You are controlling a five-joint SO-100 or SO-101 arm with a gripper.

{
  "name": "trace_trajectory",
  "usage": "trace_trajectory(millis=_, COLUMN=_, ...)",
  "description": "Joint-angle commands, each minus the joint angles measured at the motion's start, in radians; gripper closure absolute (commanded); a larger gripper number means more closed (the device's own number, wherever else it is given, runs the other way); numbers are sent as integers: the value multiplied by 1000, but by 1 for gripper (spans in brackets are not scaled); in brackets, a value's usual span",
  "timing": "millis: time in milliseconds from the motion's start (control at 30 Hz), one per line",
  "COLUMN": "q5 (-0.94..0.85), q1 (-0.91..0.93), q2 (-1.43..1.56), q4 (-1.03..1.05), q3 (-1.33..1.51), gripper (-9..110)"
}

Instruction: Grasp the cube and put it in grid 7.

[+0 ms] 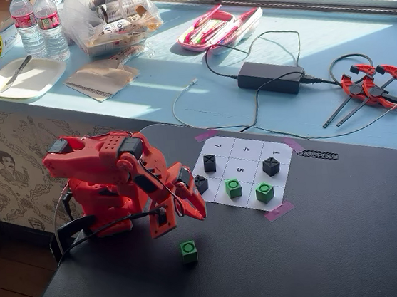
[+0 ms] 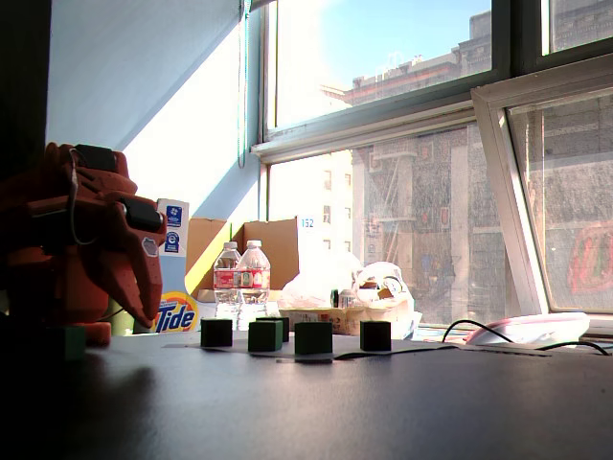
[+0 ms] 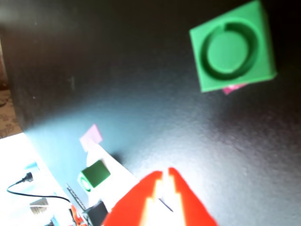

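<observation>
A bright green cube (image 1: 189, 251) with a dark ring on top sits alone on the black table, off the grid. In the wrist view this cube (image 3: 233, 47) is at the upper right, well apart from my fingertips. My red gripper (image 1: 197, 213) hovers above, behind and just right of it, shut and empty; its tips (image 3: 164, 178) are closed together. Grid 7 (image 1: 217, 146) is the bare far-left corner cell of the white paper grid (image 1: 245, 149). Two more green cubes (image 1: 233, 188) (image 1: 264, 192) stand on the grid's front row.
Three black cubes (image 1: 209, 163) (image 1: 201, 184) (image 1: 271, 166) stand on the grid. Pink tape (image 1: 278, 212) holds its corners. Behind on the blue sill lie a power brick (image 1: 271, 77) with cables, red clamps (image 1: 371, 86), a plate (image 1: 24, 76) and bottles (image 1: 39, 24).
</observation>
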Motion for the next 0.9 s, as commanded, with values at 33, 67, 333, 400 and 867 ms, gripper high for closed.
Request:
trace_trajectory(millis=33, q5=-14, q1=-9, q2=3, q4=-14, q3=44, gripper=101)
trace_trajectory(millis=67, q5=-14, q1=-9, q2=3, q4=-14, q3=44, gripper=101)
trace_trajectory(millis=333, q5=-14, q1=-9, q2=3, q4=-14, q3=44, gripper=101)
trace_trajectory(millis=400, q5=-14, q1=-9, q2=3, q4=-14, q3=44, gripper=101)
trace_trajectory(millis=867, q5=-41, q1=-31, q2=3, q4=-15, q3=44, gripper=101)
